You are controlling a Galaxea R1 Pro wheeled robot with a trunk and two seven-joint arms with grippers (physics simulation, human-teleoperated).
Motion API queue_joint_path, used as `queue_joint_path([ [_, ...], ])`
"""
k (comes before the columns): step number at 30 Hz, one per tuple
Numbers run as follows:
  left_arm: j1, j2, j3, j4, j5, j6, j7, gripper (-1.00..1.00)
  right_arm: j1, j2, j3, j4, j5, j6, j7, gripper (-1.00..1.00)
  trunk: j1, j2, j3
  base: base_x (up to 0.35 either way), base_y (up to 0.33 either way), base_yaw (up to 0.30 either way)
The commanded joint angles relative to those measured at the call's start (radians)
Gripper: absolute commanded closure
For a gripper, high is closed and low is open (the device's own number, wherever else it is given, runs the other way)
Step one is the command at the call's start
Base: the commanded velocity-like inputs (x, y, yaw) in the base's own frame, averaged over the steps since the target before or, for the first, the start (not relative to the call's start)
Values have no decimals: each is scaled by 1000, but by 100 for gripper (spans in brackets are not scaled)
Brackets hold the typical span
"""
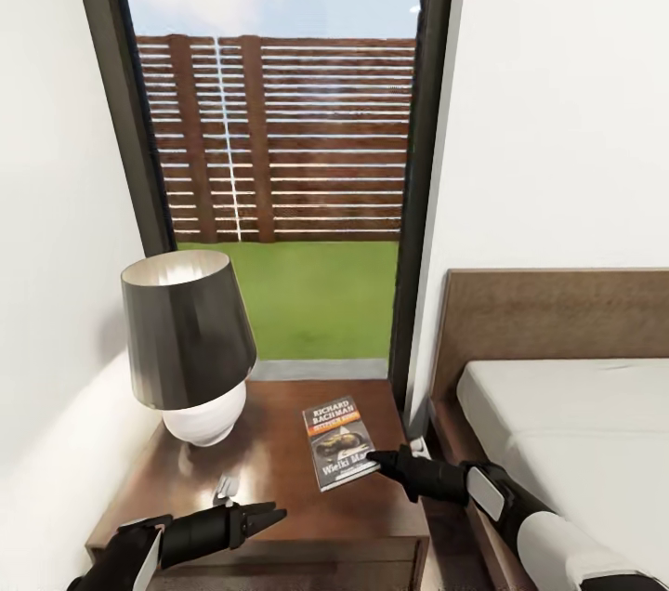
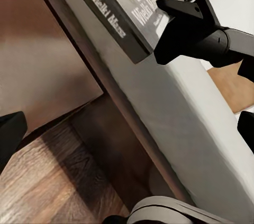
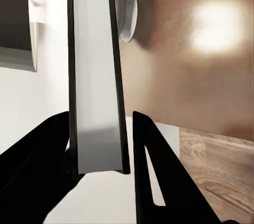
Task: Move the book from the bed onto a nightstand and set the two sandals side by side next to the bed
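Note:
The book is held face up above the right part of the nightstand, its dark cover with white title text and an orange band showing. My right gripper reaches in from the bed side and is shut on the book's near right edge. In the right wrist view the book's pale page edge stands between the two black fingers. From the left wrist view I see the book with the right gripper on it. My left gripper hovers open at the nightstand's front edge, holding nothing. The sandals are out of view.
A table lamp with a dark shade and white base takes up the nightstand's left half. The bed with its brown headboard stands right of the nightstand. Behind is a tall dark-framed window, with white walls either side.

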Motion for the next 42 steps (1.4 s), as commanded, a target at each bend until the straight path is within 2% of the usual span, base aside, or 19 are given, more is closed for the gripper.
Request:
queue_joint_path([
  [1, -1, -1, 7, -1, -10, 11, -7, -100, -1, -1, 5, -1, -12, 8, 0, 100, 4, -8, -4, 0, 0, 0],
  [4, -1, -1, 7, -1, -10, 11, -7, -100, -1, -1, 4, -1, -11, 9, 0, 100, 15, -29, -14, 0, 0, 0],
  [13, -1, 0, 10, -1, -10, 11, -8, -100, -1, 6, 5, -1, -10, 7, -2, 100, 15, -29, -14, 1, 0, 0],
  [31, -1, 0, 9, -1, -10, 11, -8, -100, -1, 8, 8, 1, -7, -2, -7, 100, 15, -29, -14, 154, 70, 0],
  [42, -1, 0, 11, -1, -9, 11, -8, -100, -1, 8, 5, 1, -9, 8, -4, 100, 15, -29, -14, 16, 11, 0],
])
